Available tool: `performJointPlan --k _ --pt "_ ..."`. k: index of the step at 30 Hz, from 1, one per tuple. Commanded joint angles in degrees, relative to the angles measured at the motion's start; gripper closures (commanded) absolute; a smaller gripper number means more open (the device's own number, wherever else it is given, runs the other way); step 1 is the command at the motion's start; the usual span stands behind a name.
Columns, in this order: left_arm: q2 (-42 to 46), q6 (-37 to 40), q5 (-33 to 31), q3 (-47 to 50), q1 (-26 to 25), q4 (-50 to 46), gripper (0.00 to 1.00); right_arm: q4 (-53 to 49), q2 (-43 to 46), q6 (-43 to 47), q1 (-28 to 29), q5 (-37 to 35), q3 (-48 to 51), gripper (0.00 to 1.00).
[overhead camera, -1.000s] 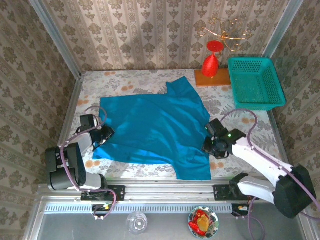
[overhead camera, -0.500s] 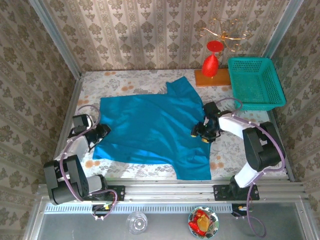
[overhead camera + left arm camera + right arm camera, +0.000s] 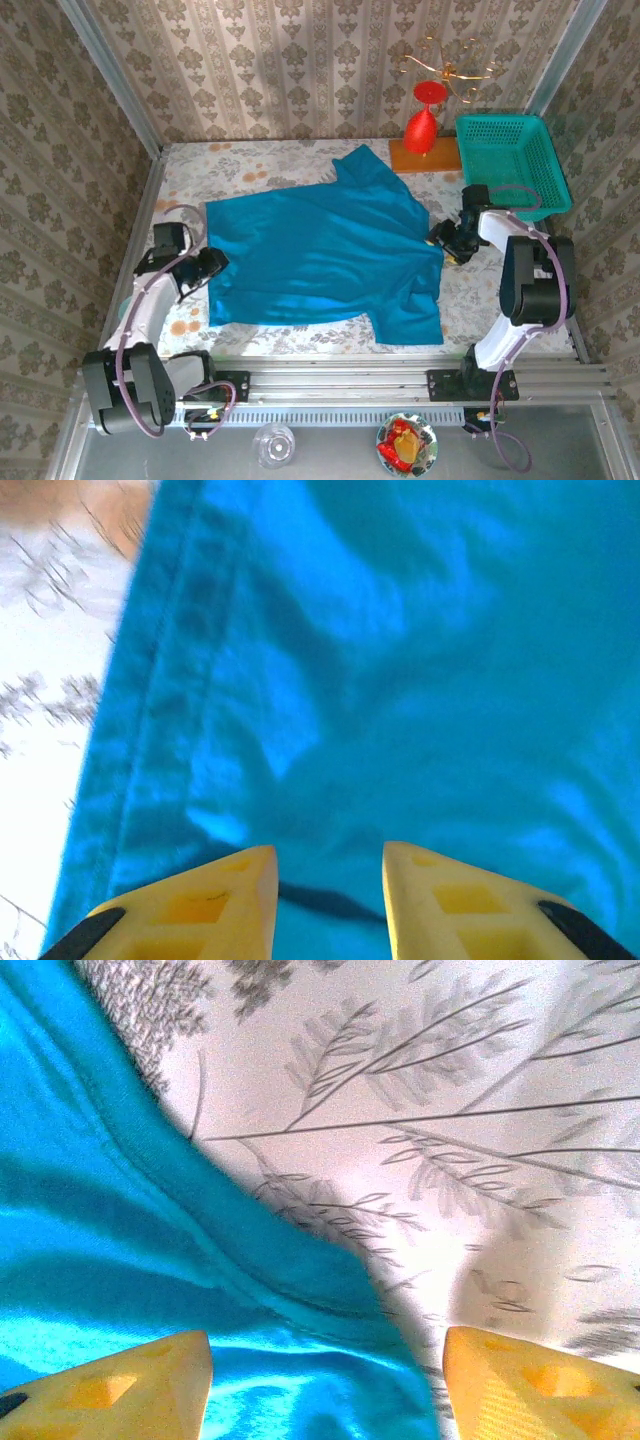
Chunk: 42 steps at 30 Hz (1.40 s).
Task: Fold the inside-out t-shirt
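The inside-out t-shirt (image 3: 320, 255) lies spread flat on the floral table, bright blue, one sleeve pointing to the back (image 3: 365, 170) and another part reaching the front right (image 3: 410, 320). My left gripper (image 3: 207, 268) sits at the shirt's left edge. In the left wrist view its yellow fingers (image 3: 215, 900) stand a little apart over the fabric (image 3: 400, 680), beside a stitched hem (image 3: 170, 680); that gripper (image 3: 328, 865) is open. My right gripper (image 3: 447, 240) is at the shirt's right edge. Its jaws (image 3: 325, 1360) stand part open, with the shirt's hem (image 3: 250, 1250) lying loose between them.
A teal mesh basket (image 3: 510, 165) stands at the back right, close behind the right arm. A red ornament on a wooden base (image 3: 422, 130) and a gold wire stand (image 3: 450, 65) are at the back. Bare tablecloth (image 3: 450, 1110) lies right of the shirt.
The shirt has slid to the right. My right gripper went from the shirt's front right up to its right edge and opened part way. The left gripper's jaws have parted.
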<state>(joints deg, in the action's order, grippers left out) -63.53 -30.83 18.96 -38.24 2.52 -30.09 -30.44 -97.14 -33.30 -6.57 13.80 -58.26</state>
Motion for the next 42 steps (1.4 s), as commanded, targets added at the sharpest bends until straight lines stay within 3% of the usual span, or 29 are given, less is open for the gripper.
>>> performJointPlan --k 1,5,10,18,22,25,32,36,40,42 --pt "2.5 -0.4 -7.0 0.1 -4.6 -8.1 0.65 -2.6 6.4 0.9 0.6 1.0 0.0 0.37" --pt "3.4 -0.9 -17.4 0.3 -11.2 -11.0 0.63 -3.6 11.0 1.0 2.7 3.4 1.1 0.37" --pt "-3.4 1.4 -28.5 -4.4 -16.7 -14.7 0.61 -6.7 12.4 3.8 9.5 8.5 1.0 0.38" --pt "-20.1 8.9 -35.5 -13.5 -22.2 -21.1 0.55 -7.9 6.9 5.5 19.6 9.3 1.0 0.38" --pt "-23.8 11.3 -32.8 -15.4 -22.6 -22.5 0.53 -7.6 0.7 6.2 20.8 10.2 -0.3 0.38" --pt "-25.5 11.4 -33.3 -16.9 -23.2 -24.3 0.52 -7.3 -2.1 5.4 20.3 6.8 -1.3 0.38" --pt "-28.9 11.1 -33.3 -17.8 -23.7 -25.2 0.54 -4.8 -3.3 2.4 12.2 3.3 -0.5 0.38" --pt "-29.5 11.3 -31.8 -17.5 -25.2 -24.6 0.64 -4.4 -3.3 2.7 7.9 3.1 -0.4 0.38" --pt "-27.7 9.7 -29.0 -16.4 -27.5 -23.3 0.80 -4.7 -2.6 3.5 6.4 2.9 -0.9 0.38" --pt "-25.8 8.3 -27.5 -15.7 -28.3 -22.7 0.82 -5.2 -2.6 3.9 6.3 3.2 -1.4 0.38"
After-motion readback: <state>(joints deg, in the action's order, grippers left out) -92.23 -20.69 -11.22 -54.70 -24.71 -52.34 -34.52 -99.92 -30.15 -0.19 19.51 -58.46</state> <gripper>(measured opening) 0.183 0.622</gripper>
